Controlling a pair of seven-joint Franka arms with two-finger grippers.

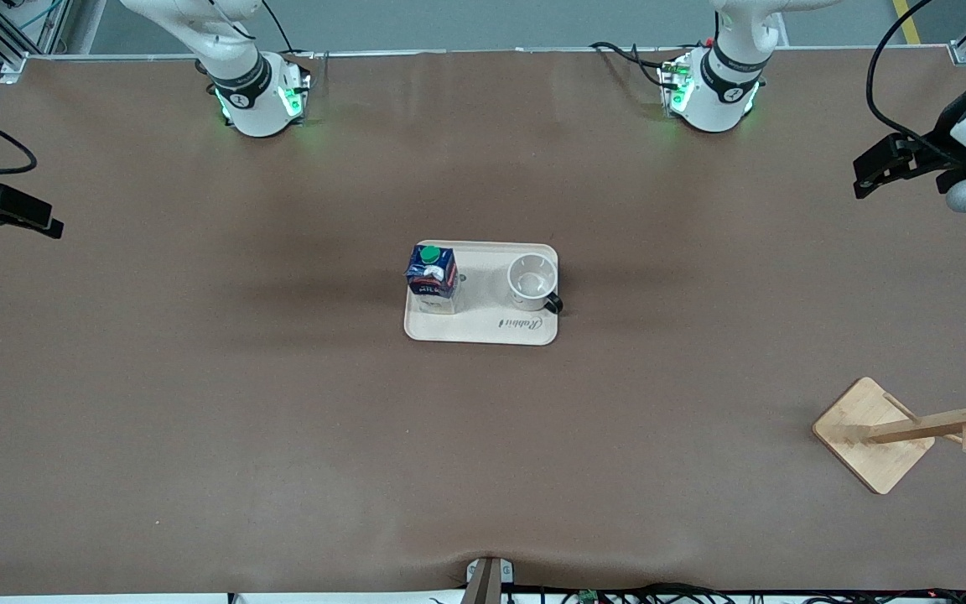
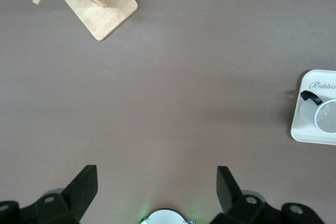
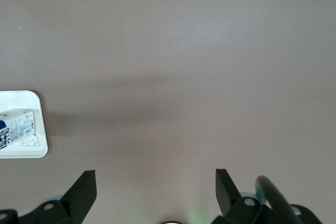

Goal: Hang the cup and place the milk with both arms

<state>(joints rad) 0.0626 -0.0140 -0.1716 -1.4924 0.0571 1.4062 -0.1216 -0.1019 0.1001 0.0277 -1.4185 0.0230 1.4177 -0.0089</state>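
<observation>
From the front view, the thing nearest the camera is the wooden mug rack [image 1: 911, 428], standing on the bench [image 1: 198, 403] toward my left arm's end, its pegs bare. Farther from the camera than the rack, mid-bench, sits the white tray [image 1: 483, 327]. The milk carton [image 1: 432, 277] stands upright on the tray at the side toward my right arm, and the white cup [image 1: 532, 280] stands upright beside it on the side toward my left arm, its black handle at the tray's rim. Nothing is done yet, as I judge it: the cup is not hung and the milk is not placed, so both steps remain. My left hand [image 1: 873, 172] hangs over the bench edge well apart from the tray, and my right hand [image 1: 26, 216] hangs over the opposite end, equally apart; both wait.

In my left wrist view, the left hand [image 2: 157, 182] has its fingers spread wide, gripping nothing and touching nothing, bare bench between them. The mug rack [image 2: 100, 3] and the tray [image 2: 302, 129] with the cup [image 2: 323, 116] show well apart from it.

In my right wrist view, the right hand [image 3: 156, 184] is likewise spread wide and empty. The tray's corner [image 3: 39, 148] with the milk carton [image 3: 16, 127] on it lies well apart.
</observation>
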